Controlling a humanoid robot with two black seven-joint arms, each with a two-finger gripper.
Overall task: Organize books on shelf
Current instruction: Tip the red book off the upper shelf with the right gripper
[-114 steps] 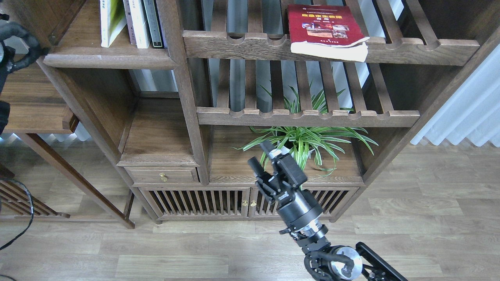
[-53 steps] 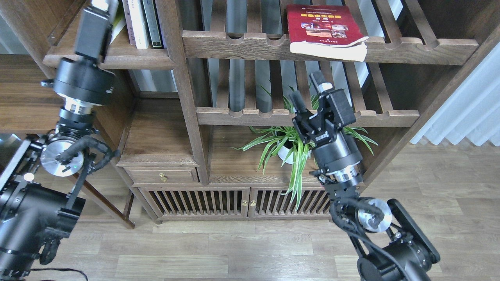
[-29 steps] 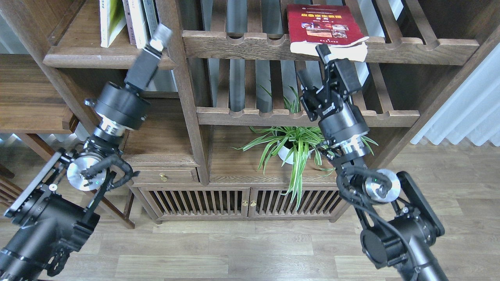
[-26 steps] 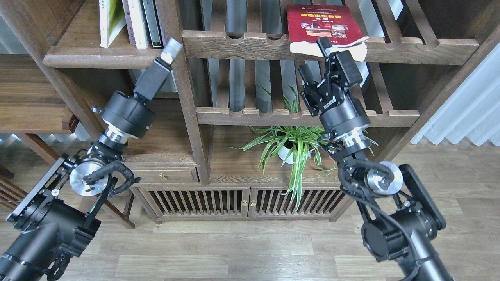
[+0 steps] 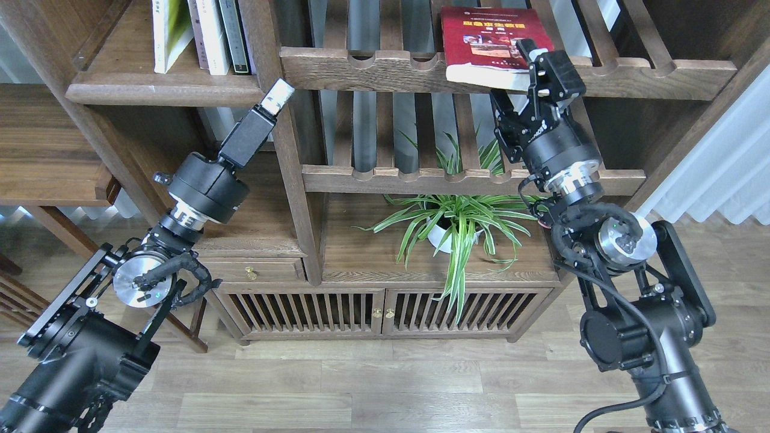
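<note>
A: Black right gripper (image 5: pixel 522 78), fingers spread, one finger (image 5: pixel 532 51) over the cover of the red paperback with small photos (image 5: pixel 490 39), the other below its overhanging white page edge. Not clamped yet.

B: Where's the book?

A: Flat on the upper slatted rack with notched front rail (image 5: pixel 385 67), front edge hanging off. Half a second ago the gripper was at the middle of its front edge; now it straddles the right corner. So the grasp is about to close, I'd judge.

B: Left side?

A: Left gripper (image 5: pixel 278 96) has dropped away from the flat dark brown wooden shelf (image 5: pixel 162 90), now beside the post. Seen end-on, can't tell the fingers' state. Yellow-green and white book (image 5: pixel 167 33) stands upright on that shelf with other spines.

B: Meaning?

A: Red book likely goes there next.
</note>
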